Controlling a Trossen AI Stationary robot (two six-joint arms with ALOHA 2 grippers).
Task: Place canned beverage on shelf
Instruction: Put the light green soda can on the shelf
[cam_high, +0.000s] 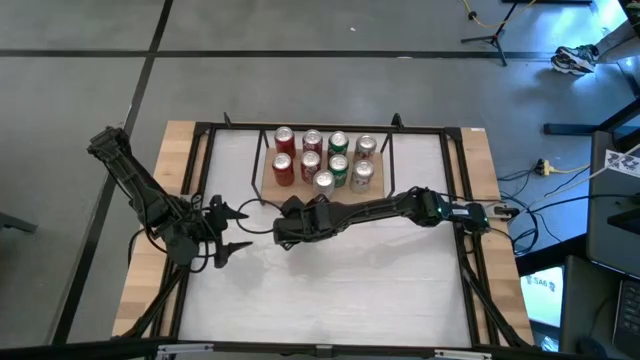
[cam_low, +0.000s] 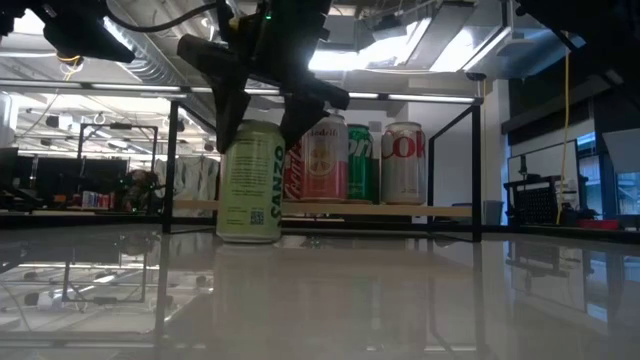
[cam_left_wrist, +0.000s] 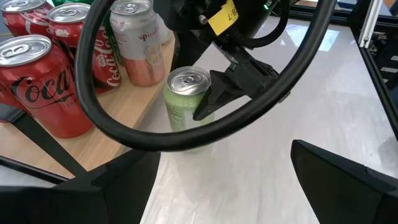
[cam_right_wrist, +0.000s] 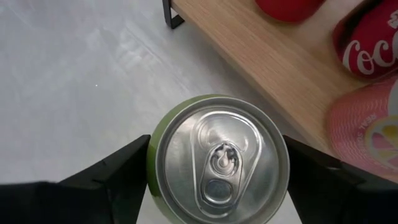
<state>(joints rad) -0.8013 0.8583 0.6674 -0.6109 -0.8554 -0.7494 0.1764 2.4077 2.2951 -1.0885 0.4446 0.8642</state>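
1. High view: the right gripper (cam_high: 292, 228) was placed just before the shelf (cam_high: 268, 180); the left gripper (cam_high: 232, 230) waited nearby, fingers apart, empty.
2. Low view: the green can (cam_low: 249, 181) stood on the table (cam_low: 400, 290).
3. Right wrist view: fingers (cam_right_wrist: 118, 171) flanked the can's sides, seemingly gripping. Lifting onto the board was judged next.

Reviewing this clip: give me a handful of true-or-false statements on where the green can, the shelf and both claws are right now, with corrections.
1. The pale green aluminium can stands upright on the white table. True.
2. The right claw has its fingers on either side of the green can. True.
3. The green can is already on the low light-wood shelf with the black wire frame. False: it stands beside the shelf.
4. The left claw holds a can. False: it is open and empty, off to the left.
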